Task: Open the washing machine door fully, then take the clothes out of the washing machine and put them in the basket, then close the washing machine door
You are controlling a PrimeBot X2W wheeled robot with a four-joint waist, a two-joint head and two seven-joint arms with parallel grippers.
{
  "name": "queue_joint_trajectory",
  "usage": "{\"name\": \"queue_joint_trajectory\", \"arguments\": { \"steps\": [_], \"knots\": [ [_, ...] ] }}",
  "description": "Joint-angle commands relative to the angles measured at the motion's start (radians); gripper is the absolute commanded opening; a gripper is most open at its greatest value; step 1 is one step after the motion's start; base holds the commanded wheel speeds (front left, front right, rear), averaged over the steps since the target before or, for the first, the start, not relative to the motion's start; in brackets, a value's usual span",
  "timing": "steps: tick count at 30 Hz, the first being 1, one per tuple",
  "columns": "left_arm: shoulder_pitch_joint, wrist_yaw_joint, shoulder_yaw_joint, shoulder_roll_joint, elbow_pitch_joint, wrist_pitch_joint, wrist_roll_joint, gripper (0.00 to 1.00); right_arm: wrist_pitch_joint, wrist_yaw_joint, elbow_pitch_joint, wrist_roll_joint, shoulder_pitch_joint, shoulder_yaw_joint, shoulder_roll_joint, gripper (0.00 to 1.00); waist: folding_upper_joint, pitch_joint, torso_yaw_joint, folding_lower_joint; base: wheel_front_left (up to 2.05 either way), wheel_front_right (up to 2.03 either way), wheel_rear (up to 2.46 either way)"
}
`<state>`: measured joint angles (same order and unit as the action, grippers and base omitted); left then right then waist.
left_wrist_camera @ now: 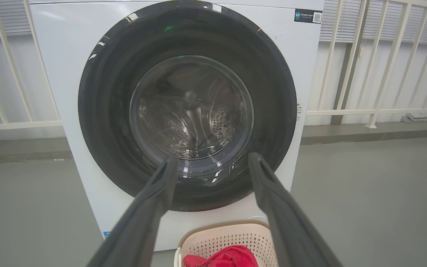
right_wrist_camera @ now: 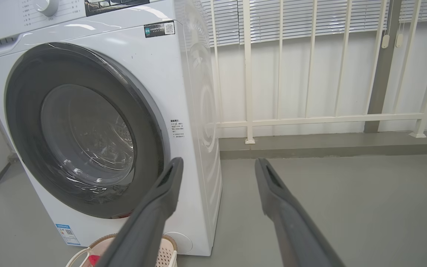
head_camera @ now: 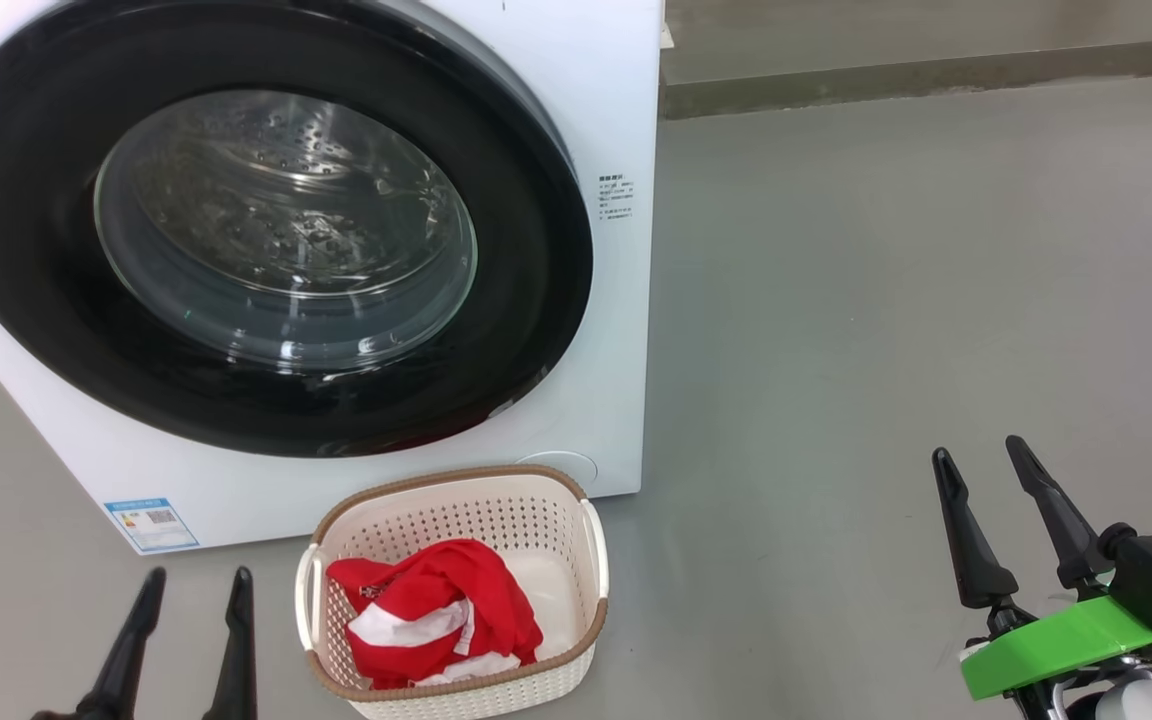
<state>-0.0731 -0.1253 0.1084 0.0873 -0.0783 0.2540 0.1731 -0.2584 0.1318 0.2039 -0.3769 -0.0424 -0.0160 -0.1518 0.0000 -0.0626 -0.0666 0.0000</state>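
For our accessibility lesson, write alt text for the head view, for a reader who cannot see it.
A white washing machine stands with its black-rimmed door shut; before it on the grey floor, a cream basket holds red and white clothes. The left gripper and right gripper are open, empty.

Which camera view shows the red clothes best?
The head view: the clothes lie in full sight inside the basket. The left wrist view catches just their top; the right wrist view, a small red sliver.
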Motion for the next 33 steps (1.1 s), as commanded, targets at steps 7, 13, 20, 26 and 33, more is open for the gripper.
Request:
{"name": "queue_joint_trajectory", "arguments": {
  "steps": [7,13,20,26,33],
  "knots": [
    [-0.018,0.002,-0.008,-0.022,-0.068,-0.010,0.019,0.00,0.005,0.000,0.057,-0.007,0.025,-0.001,0.021,0.00,0.0000,-0.003,-0.001,0.0000,0.00,0.00,0.00],
    [-0.007,0.001,-0.005,-0.022,-0.074,-0.031,0.087,0.00,0.023,0.000,0.056,-0.065,0.021,0.006,0.025,0.00,0.0000,-0.002,0.003,0.0023,0.00,0.00,0.00],
    [0.003,0.001,-0.006,-0.023,-0.078,-0.049,0.167,0.00,0.044,0.000,0.054,-0.135,0.016,0.013,0.029,0.00,0.0000,0.004,0.007,0.0001,0.00,0.00,0.00],
    [0.012,0.001,-0.007,-0.024,-0.082,-0.065,0.236,0.00,0.062,0.000,0.054,-0.194,0.012,0.019,0.033,0.00,0.0000,0.007,0.010,0.0001,0.00,0.00,0.00],
    [0.023,0.000,-0.006,-0.025,-0.087,-0.085,0.316,0.00,0.082,0.000,0.053,-0.263,0.006,0.027,0.038,0.00,0.0000,0.011,0.014,0.0001,0.00,0.00,0.00]
  ]
}}
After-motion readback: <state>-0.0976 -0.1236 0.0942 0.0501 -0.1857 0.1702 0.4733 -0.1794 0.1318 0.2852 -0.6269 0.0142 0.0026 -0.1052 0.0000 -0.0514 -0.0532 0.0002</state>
